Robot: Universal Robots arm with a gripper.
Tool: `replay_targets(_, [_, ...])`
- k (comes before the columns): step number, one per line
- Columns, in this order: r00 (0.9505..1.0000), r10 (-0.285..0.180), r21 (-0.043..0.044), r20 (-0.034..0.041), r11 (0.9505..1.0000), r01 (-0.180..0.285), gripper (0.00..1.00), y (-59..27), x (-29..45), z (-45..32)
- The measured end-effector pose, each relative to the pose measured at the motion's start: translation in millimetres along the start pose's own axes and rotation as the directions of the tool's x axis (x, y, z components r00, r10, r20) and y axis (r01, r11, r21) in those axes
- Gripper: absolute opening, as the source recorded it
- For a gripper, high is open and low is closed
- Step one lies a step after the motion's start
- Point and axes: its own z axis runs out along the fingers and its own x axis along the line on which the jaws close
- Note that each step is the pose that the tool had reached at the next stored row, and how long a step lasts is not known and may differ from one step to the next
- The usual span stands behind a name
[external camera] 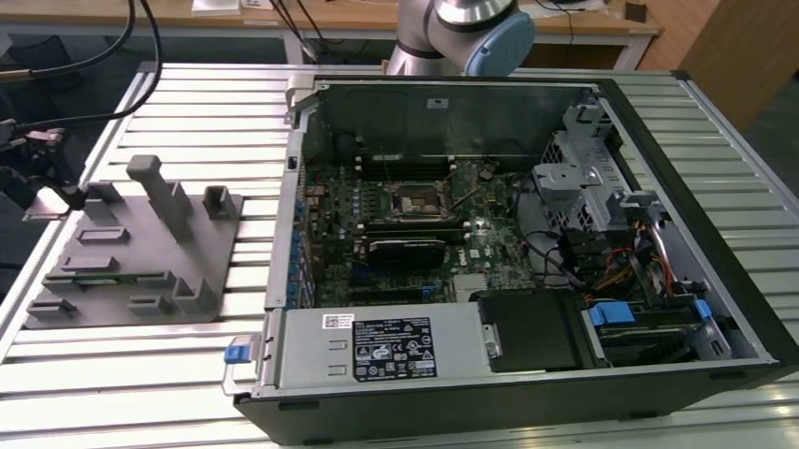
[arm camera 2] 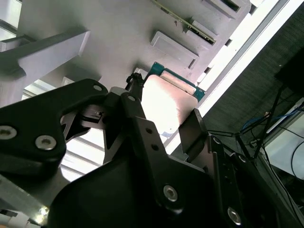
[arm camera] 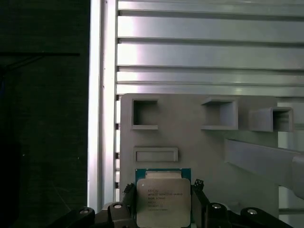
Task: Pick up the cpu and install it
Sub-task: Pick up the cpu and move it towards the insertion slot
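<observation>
The cpu (arm camera: 164,202) is a flat square chip with a pale metal top and a green rim. It is held above the flat base of the grey plastic block (arm camera: 209,152), near one corner. My gripper (arm camera: 162,186) straddles it, with one black fingertip against each of two opposite edges. In the second wrist view the cpu (arm camera 2: 166,99) shows bright between the same fingers (arm camera 2: 192,128). The chip is lifted clear of the block. The black socket frame (external camera: 413,201) sits in the middle of the motherboard inside the open computer case (external camera: 649,140).
The grey block (external camera: 138,253) with upright posts stands on the slatted metal table (external camera: 187,103), at the exterior view's left of the case. Drive bays and cables fill the case's right side. The table's edge lies close to the block.
</observation>
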Motion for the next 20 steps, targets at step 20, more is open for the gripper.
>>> replay_targets(20, [1.0,0.0,-0.0001,0.0067,1.0,0.0,0.55,1.1,-0.5,-26.2])
